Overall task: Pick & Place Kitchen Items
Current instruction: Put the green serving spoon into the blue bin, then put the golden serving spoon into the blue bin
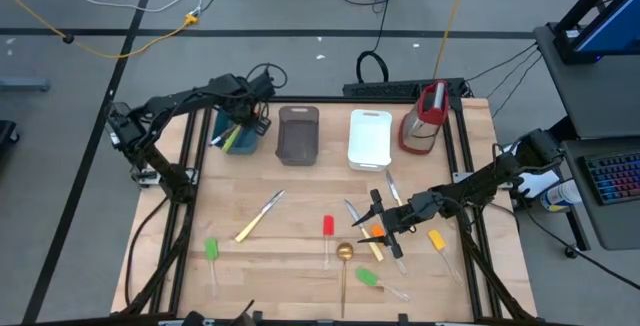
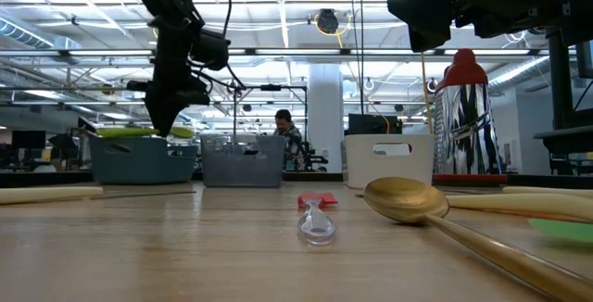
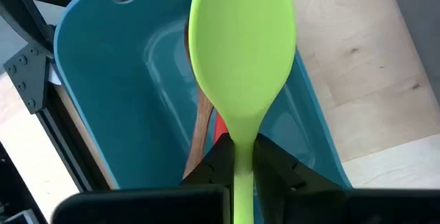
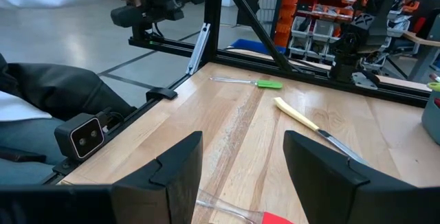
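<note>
Gripping the lime-green silicone spoon (image 3: 240,52) by its handle, the left gripper (image 3: 240,159) hangs over the teal plastic tub (image 3: 130,100) for deposit; the right gripper (image 4: 240,155) waits, unclenched, above the utensils.

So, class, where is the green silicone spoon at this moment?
The green silicone spoon is held by the left gripper over the teal tub at the table's far left, beside the grey tub.

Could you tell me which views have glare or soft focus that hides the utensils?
Low view: ceiling lights glare behind the tubs, and the near gold spoon looks soft. Left wrist view: the green spoon, clamped in the left gripper, is evenly lit. High view: flat light, faint shadows.
</note>
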`<state>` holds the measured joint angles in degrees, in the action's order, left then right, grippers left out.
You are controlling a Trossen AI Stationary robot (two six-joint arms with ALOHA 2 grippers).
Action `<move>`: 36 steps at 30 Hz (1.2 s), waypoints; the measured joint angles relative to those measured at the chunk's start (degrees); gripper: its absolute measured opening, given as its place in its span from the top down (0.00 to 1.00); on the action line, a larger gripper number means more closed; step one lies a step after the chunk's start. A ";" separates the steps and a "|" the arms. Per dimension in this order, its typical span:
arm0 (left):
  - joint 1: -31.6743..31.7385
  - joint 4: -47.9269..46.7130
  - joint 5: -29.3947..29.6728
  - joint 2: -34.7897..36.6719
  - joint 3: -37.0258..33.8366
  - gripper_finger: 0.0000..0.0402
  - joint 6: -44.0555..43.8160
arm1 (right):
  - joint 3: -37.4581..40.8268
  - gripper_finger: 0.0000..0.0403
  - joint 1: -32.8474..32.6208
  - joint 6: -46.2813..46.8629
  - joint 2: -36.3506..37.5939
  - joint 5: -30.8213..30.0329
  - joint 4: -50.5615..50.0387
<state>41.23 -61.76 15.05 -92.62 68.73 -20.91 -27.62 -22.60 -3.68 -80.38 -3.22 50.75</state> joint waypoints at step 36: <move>4.44 9.84 -0.04 0.02 -5.81 0.80 -0.44 | 0.00 0.51 0.01 0.00 0.00 0.04 -0.01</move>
<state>45.67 -51.92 15.00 -92.60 62.92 -21.34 -27.62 -22.59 -3.68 -80.38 -3.18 50.74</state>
